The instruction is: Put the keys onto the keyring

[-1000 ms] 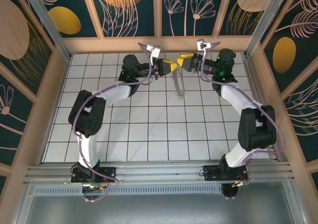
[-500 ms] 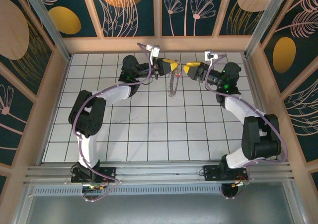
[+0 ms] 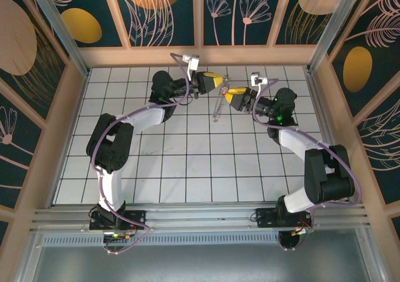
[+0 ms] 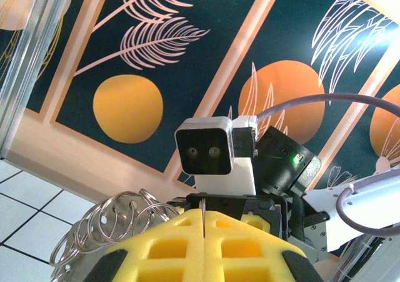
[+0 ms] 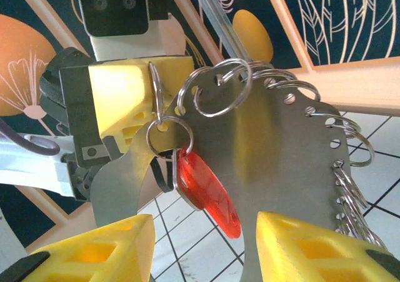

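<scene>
The right gripper [image 3: 230, 97] has swung back in from the right and now sits lower than a second ago, just beside the hanging keyring [image 3: 218, 105]. The left gripper [image 3: 217, 82] has barely shifted, and the keyring hangs a little closer to it than before. Both are held up over the far part of the tiled desk [image 3: 187, 163].

The left gripper is pressed together on the top of the keyring – a flat metal plate fringed with split rings – so the plate dangles free below its yellow pads. The right gripper's fingers [image 5: 94, 254] are spread, with the red key in front of the gap between them; whether they touch it I cannot tell.

The key [image 5: 205, 187] shows as a red head hanging from a ring near the plate's upper corner, close to the left gripper; its blade is hidden. It looks already threaded, so the step in hand seems to be settling or checking it. The next move likely calls for the right gripper to close without snagging the rings.
</scene>
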You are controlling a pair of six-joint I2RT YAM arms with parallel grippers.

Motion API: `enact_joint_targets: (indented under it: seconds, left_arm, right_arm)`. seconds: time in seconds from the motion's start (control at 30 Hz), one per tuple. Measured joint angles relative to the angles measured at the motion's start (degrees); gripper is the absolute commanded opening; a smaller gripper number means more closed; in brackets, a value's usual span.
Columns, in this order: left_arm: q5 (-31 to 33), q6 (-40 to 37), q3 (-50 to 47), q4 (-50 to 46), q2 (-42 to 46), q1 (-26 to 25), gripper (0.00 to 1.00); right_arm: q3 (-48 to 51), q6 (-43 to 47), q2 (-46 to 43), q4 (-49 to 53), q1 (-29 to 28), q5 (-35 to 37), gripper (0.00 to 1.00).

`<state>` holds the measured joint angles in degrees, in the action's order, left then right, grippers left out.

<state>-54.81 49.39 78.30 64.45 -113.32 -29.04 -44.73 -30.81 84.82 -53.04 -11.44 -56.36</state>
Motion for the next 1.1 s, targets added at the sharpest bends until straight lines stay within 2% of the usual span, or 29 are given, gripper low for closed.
enact_joint_targets:
  seconds: [0.27, 0.5, 0.83, 1.1]
  left_arm:
    - [0.0, 0.7, 0.0, 0.5, 0.0, 0.0, 0.00]
    - [0.0, 1.2, 0.0, 1.2, 0.0, 0.0, 0.00]
    - [0.9, 1.4, -0.2, 2.1, 0.0, 0.0, 0.00]
    - [3.3, 2.8, -1.9, 3.3, 0.0, 0.0, 0.00]
  right_arm:
    - [-1.9, 0.3, 1.2, -0.9, -2.3, 1.0, 0.44]
    - [-2.0, 0.4, 1.7, -1.2, -2.8, 1.0, 0.30]
    - [-2.0, 0.3, 1.8, -1.3, -3.1, 2.4, 0.35]
    - [1.8, -4.0, -2.7, -5.6, -1.0, 8.6, 0.38]
